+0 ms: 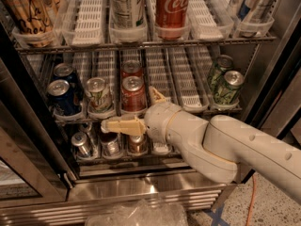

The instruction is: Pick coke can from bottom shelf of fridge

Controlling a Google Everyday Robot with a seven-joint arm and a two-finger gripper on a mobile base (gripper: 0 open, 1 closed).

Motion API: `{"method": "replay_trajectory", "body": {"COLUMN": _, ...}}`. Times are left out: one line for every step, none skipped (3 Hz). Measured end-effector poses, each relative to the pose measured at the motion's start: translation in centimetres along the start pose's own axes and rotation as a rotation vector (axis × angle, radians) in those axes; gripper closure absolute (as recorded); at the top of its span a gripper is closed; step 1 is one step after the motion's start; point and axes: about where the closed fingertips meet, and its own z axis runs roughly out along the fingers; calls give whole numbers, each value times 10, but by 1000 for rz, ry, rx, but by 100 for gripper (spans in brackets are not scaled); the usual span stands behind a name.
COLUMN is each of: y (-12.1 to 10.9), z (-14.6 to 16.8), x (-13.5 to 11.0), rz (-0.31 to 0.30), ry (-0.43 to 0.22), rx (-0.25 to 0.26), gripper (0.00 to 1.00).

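Noted red body, silver lid on coke can (pixel 133 97). White with green print on neighbouring can (pixel 99 98) to its left; blue cans (pixel 63 100) further left. Shiny steel-grey on fridge (pixel 117 189) base; white slotted lanes (pixel 181 84). Tan gripper (pixel 126 125) before lowest shelf; off-white arm (pixel 244 147).

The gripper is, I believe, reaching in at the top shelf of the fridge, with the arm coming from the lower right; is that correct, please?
Not quite. The gripper is low down at the bottom shelf of the fridge, not at the top shelf. The camera view shows this. The rest stands: the arm does come in from the lower right.
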Motion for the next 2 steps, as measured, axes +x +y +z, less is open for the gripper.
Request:
{"method": "replay_trajectory", "body": {"y": 0, "z": 1, "x": 1, "rz": 2, "ry": 3, "rx": -1, "gripper": 0}}
{"method": "replay_trajectory", "body": {"y": -16, "z": 20, "x": 1, "rz": 19, "ry": 4, "rx": 63, "gripper": 0}}
